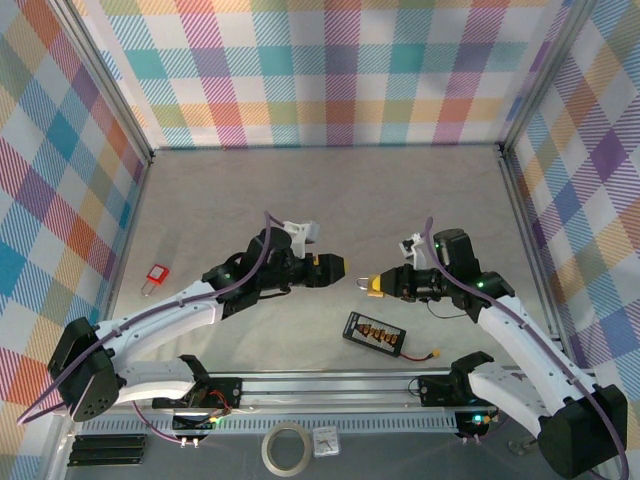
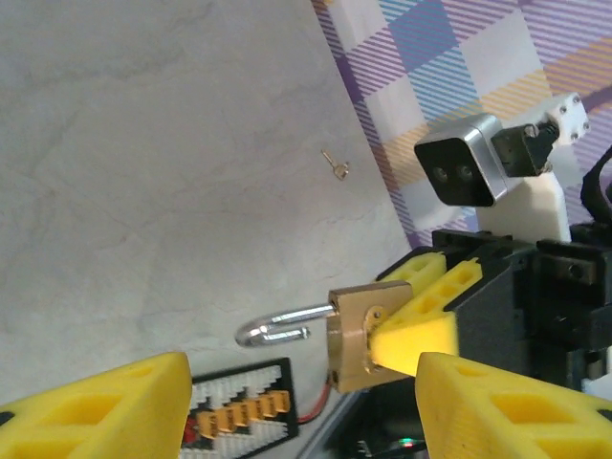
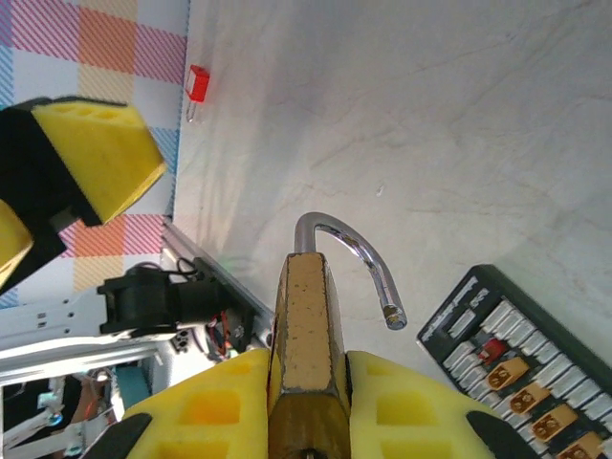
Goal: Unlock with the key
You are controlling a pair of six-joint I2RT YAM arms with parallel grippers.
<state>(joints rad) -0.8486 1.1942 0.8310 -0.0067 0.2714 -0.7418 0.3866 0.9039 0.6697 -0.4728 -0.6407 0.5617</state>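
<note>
Yellow fingers of your left hand (image 2: 301, 387) stand spread and empty. Your right hand (image 3: 306, 402) is clamped on the brass padlock (image 3: 308, 325), its shackle (image 3: 356, 251) open. What looks like the key (image 2: 336, 166) lies on the desk (image 2: 143, 143) past the padlock, by the checked wall (image 2: 459, 67), on the right arm's side.

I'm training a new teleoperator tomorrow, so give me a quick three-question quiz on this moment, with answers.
1. True or false: the key lies loose on the table.
2. Fill in: the right gripper clamps the ____ padlock.
3. Is its shackle open or closed?
Key: 1 true; 2 brass; 3 open, one end hangs free of the body.
</note>
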